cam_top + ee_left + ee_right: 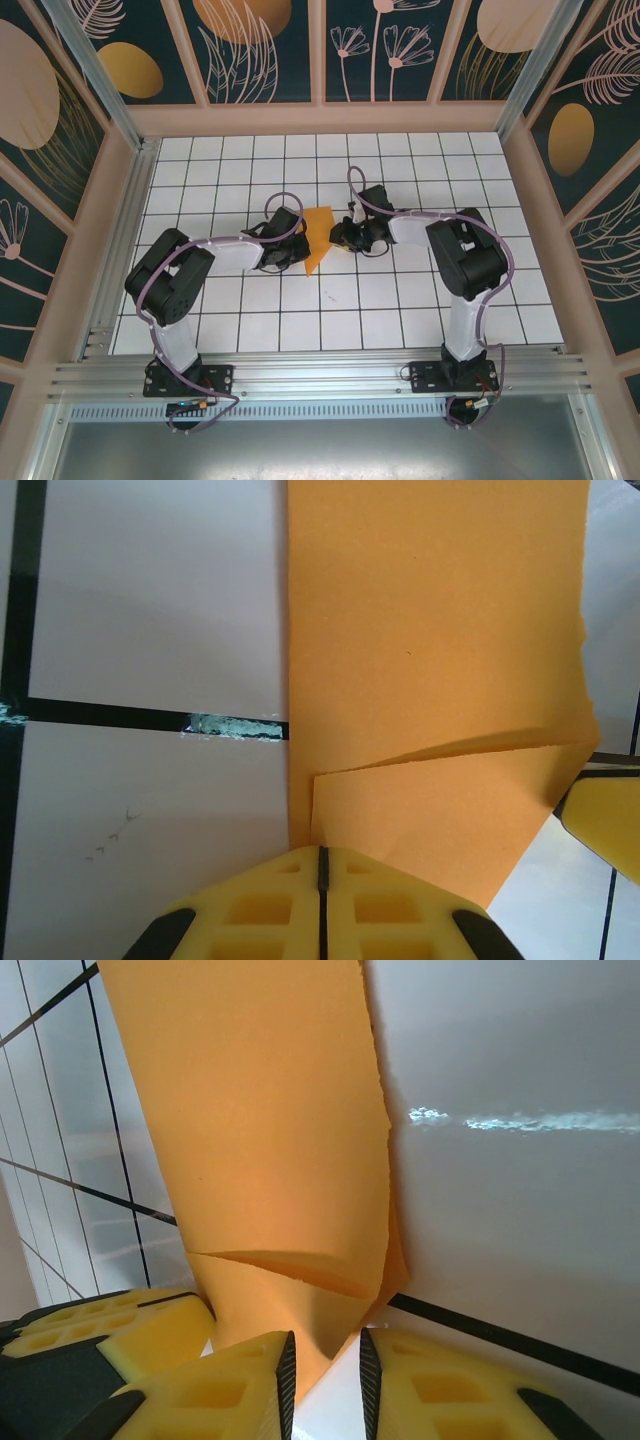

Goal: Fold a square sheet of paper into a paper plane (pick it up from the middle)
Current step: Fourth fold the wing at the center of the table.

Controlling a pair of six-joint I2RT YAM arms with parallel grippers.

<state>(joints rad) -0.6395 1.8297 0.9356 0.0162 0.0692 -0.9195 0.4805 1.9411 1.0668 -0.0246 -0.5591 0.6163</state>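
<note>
- Nearest: left gripper, at the left edge of the orange paper sheet. Its fingers are pressed together, apparently nipping that edge, though the contact is hard to see.
- right gripper, at the sheet's opposite edge. Fingers stand slightly apart with a creased corner in the gap, unclamped.
- Sheet is partly folded, between both grippers, over the middle of the tiled table.
- Step: mid-fold. Next likely needs the right pinch secured, then the flap creased flat.
- No brands or writing legible.
</note>
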